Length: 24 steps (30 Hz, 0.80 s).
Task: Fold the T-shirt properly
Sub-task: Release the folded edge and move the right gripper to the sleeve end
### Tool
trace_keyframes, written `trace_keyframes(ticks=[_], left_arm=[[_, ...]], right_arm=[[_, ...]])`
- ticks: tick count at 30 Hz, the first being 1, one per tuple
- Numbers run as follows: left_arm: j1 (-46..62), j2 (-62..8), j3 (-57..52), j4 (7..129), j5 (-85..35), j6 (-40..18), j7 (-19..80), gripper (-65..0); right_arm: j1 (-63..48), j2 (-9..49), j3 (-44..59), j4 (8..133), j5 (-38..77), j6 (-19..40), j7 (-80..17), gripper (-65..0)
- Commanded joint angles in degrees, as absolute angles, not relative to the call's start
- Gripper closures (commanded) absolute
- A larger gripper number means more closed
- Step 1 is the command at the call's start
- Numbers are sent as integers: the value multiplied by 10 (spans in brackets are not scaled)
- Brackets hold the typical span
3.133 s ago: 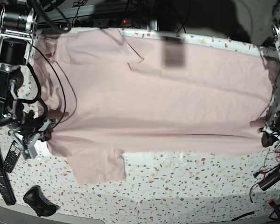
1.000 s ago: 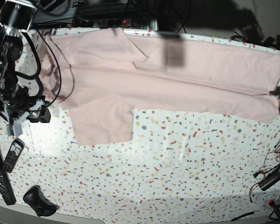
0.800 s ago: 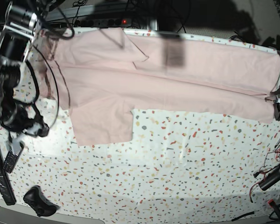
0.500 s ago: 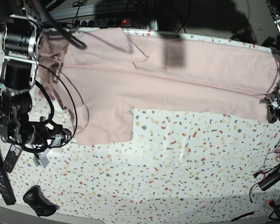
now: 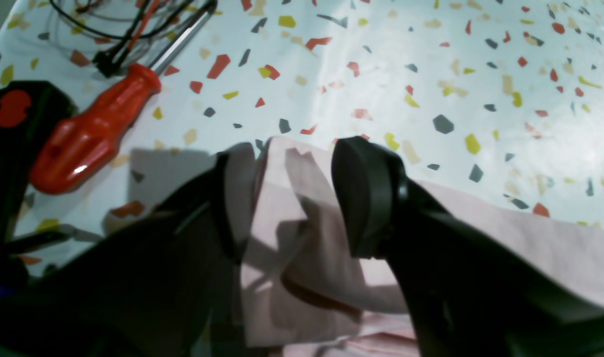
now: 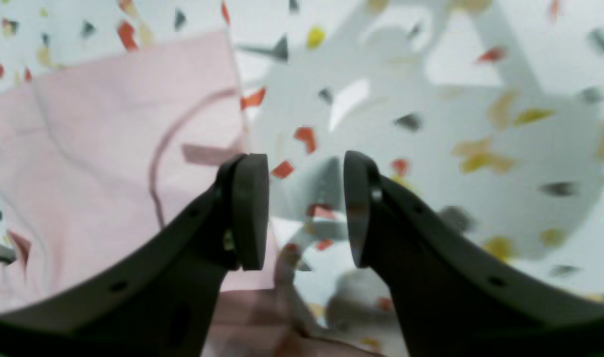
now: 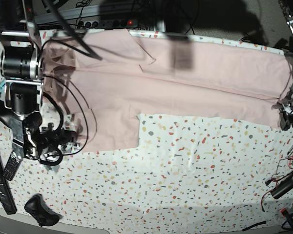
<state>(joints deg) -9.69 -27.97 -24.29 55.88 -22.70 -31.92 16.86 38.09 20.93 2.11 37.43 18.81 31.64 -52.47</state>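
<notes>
We judge the folding to be part done: the step in hand looks like bringing in the flap that sticks out from the shirt. The shirt lies across the table in a long, wide band near the edge farthest from our overhead view. The flap, perhaps a sleeve, reaches out from the band on the right claw's side

We see the right claw standing part open at the flap's outer side, with bare table between its 2 fingers and nothing gripped. The left claw is part open over the other end of the band; cloth shows between and beneath its 2 fingers, but they are not closed on it

Next, we think, the right claw needs to line up with the flap's edge, close on a single corner and carry it over the band, so that 1 straight outline is left. The left claw could steady or tidy its own end. Soft cloth like this may bunch or drag along if pinched too deep

The shirt is pale pink and plain where we can see it, thin and matt. Its band is mostly smooth, with 1 long crease running lengthwise, loose layers at the far side and rumples near the right arm. Under the left claw, the end is turned over in uneven folds
</notes>
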Motion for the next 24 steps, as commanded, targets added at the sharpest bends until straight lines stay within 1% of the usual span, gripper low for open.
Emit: trace_keyframes(ticks=[1, 7, 9, 11, 13, 16, 18, 20, 21, 24], left_arm=[[-108, -293, -247, 570, -236, -322, 154, -279], [-108, -293, -247, 570, -236, -322, 154, -279], [-108, -293, -247, 570, -236, -322, 154, -279], [-108, -293, -247, 570, -236, -322, 154, -279], [-108, -293, -247, 570, -236, -322, 154, -279], [-108, -293, -247, 570, -236, -322, 154, -279], [-108, -293, -247, 570, -236, -322, 154, -279], [-108, -293, -247, 570, -236, -322, 154, -279], [-108, -293, -247, 570, -236, -322, 154, -279], [-108, -293, -247, 570, -236, -322, 154, -279]], right_arm=[[404, 206, 22, 382, 195, 316, -518, -244], [404, 170, 22, 382, 189, 316, -517, -244], [404, 160, 22, 382, 165, 316, -517, -243], [404, 153, 22, 382, 134, 315, -516, -229], [404, 149, 22, 382, 116, 314, -516, -183], [405, 150, 22, 382, 103, 315, -502, -60], [406, 149, 22, 383, 87, 325, -498, -11], [405, 149, 22, 386, 63, 379, -477, -3], [404, 149, 22, 391, 58, 393, -473, -3], [392, 149, 22, 426, 46, 399, -473, -3]])
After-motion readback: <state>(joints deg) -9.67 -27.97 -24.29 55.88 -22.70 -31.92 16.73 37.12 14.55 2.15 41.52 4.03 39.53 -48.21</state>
